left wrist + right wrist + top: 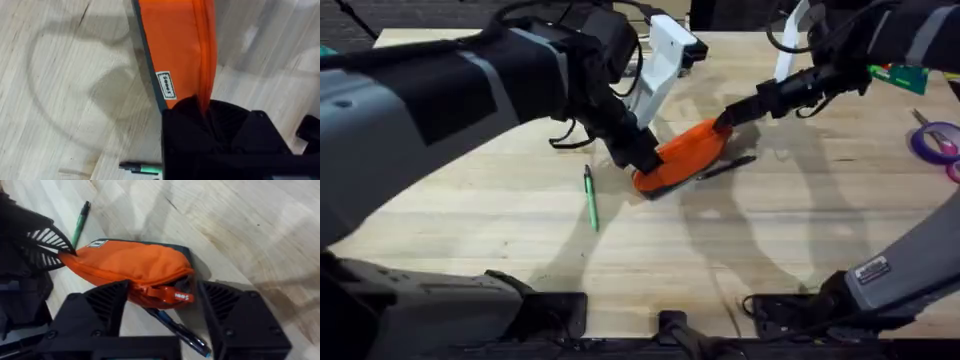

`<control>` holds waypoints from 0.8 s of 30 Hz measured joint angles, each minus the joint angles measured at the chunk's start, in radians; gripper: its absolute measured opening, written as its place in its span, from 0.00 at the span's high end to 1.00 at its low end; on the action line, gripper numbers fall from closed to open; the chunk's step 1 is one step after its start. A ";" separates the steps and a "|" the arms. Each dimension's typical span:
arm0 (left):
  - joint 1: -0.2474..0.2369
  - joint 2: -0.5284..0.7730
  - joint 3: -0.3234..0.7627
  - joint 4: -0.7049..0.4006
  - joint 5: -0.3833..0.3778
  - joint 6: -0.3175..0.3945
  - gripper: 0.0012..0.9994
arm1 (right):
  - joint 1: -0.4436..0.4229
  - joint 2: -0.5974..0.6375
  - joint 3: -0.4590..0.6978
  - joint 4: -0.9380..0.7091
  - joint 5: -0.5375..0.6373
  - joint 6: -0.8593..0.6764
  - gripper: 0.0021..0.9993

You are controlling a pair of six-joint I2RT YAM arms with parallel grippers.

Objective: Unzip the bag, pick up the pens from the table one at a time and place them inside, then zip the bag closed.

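Note:
The orange bag point(688, 152) lies at the middle of the table point(790, 230), its zipper closed. My left gripper point(645, 160) is shut on the bag's near-left end point(180, 50), and its black fingers point(42, 250) pinch the fabric tip. My right gripper point(725, 122) is open at the bag's far-right end. Its fingers point(107, 302) straddle the orange zipper pull tab point(170, 294) without closing on it. The green pen point(590, 197) lies to the left of the bag point(130, 262). The black pen point(725, 167) lies close along the bag's front right side.
My left arm's white camera mount rises behind the bag. A black cable point(565, 140) loops from my left arm above the wood. A purple tape roll point(935, 140) and a green item point(898, 76) sit at the far right. Free wood spreads in front.

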 joint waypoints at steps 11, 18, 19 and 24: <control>0.000 0.000 0.000 0.002 0.000 0.000 0.96 | 0.001 0.000 0.000 -0.016 -0.017 0.000 0.47; 0.000 0.000 0.000 0.003 0.001 0.000 0.96 | 0.000 0.000 0.001 -0.046 -0.025 0.000 0.63; 0.000 0.000 0.000 0.003 0.001 0.000 0.96 | -0.001 0.000 0.001 -0.052 -0.026 0.000 0.67; -0.002 0.000 0.000 0.005 0.000 0.000 0.96 | -0.033 0.000 0.002 -0.090 -0.040 0.000 0.94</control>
